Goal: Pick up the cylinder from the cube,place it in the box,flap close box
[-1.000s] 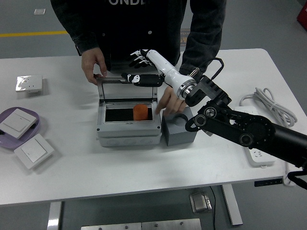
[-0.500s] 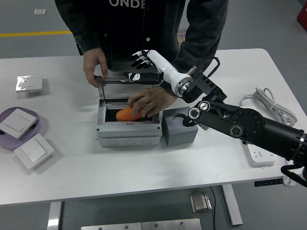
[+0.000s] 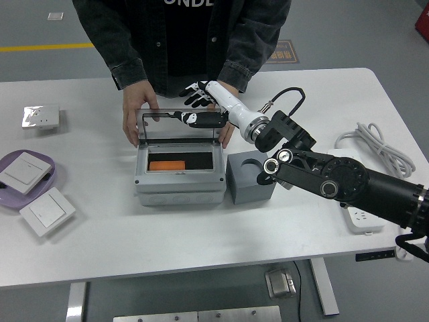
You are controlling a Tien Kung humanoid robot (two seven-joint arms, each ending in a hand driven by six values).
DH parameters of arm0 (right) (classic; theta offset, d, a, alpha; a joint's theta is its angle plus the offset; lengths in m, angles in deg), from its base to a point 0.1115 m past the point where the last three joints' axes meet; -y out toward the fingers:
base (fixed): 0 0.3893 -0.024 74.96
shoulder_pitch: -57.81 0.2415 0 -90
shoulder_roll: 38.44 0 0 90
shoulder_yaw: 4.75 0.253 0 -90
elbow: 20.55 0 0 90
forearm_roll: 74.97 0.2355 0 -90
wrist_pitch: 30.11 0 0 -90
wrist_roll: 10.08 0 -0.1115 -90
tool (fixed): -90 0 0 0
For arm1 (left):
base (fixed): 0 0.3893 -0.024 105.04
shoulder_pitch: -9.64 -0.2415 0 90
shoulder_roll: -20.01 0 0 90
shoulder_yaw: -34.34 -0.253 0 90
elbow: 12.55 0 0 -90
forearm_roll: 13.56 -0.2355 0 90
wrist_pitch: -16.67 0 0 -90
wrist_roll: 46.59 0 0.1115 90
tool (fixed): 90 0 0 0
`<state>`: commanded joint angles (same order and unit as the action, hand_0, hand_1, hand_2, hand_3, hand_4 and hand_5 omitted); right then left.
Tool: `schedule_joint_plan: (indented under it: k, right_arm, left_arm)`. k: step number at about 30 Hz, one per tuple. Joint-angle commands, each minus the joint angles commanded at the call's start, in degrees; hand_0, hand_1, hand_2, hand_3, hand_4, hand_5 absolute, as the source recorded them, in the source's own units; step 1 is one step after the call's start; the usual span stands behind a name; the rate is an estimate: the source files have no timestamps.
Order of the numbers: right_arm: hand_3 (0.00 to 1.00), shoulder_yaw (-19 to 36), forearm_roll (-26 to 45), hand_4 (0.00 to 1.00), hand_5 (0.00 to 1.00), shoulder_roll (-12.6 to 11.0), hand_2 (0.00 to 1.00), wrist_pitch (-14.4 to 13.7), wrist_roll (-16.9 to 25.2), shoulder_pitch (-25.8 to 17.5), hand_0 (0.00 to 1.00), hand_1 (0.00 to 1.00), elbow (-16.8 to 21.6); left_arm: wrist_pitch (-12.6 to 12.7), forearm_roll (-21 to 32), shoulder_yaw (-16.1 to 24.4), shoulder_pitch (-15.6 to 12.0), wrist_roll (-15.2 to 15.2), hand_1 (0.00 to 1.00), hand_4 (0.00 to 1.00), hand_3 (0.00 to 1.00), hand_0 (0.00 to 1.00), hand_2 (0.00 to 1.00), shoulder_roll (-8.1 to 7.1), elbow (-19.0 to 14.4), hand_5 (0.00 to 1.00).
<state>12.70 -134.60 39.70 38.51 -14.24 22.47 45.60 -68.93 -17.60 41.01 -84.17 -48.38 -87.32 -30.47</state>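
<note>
Orange cylinder [image 3: 167, 165] lies on its side in the dark interior of the grey box [image 3: 179, 182], centre-left of the frame; its socket in the grey cube [image 3: 251, 178], just right of the box and apparently touching it, is empty. So pick and place read as done, and the flap closing is the step in hand. Transparent flap [image 3: 178, 125] stands roughly upright along the box's far edge, hinged open. Right hand [image 3: 198, 106], the robot's black-and-white one on its white forearm, is at the flap's upper right, behind its top edge; one black finger lies along the top rim and the others look loosely spread above, clamped on nothing. Whether it is actually pressing the flap cannot be told. A person at the table's far side has one hand [image 3: 137, 119] on the flap's left edge and the other hand [image 3: 226, 134] low at its right end, partly hidden by the robot's forearm. Left arm not in view. Judgement: the next move calls for a forward-and-down push on the flap's top edge so it swings toward the near side and seats on the box rim, with the person's fingers clear of the closing gap. Elsewhere: wall switches [image 3: 35, 196] at far left, white power strip [image 3: 364, 219] at lower right.
</note>
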Motion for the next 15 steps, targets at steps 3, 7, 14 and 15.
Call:
schedule_joint_plan:
  k: [3,7,14,15]
  right_arm:
    - [0.671,-0.26,-0.76,0.74,0.345,-1.41,0.633,0.3,-0.62,-0.74,0.718,0.661,3.18]
    - [0.671,0.24,-2.13,0.74,0.345,-3.43,0.633,1.4,-2.56,-2.34,0.718,0.661,7.22]
    - [0.672,-0.33,-2.15,0.731,0.347,-7.54,0.636,3.7,-6.3,-5.24,0.702,0.656,15.72]
    - [0.672,-0.48,-1.8,0.731,0.347,-7.93,0.636,3.99,-6.55,-5.58,0.702,0.656,16.92]
  left_arm:
    - [0.0,-0.19,0.42,-0.08,-0.01,0.626,0.708,0.624,0.617,0.594,0.01,0.03,0.246]
    - [0.01,-0.5,1.64,-0.83,-0.03,0.626,0.708,0.624,0.617,0.594,-0.05,0.04,0.246]
    - [0.14,-0.55,2.68,-1.99,-0.13,0.625,0.708,0.623,0.617,0.594,-0.46,0.12,0.245]
    - [0.12,-0.65,2.84,-1.98,-0.15,0.625,0.708,0.623,0.617,0.594,-0.49,0.1,0.245]
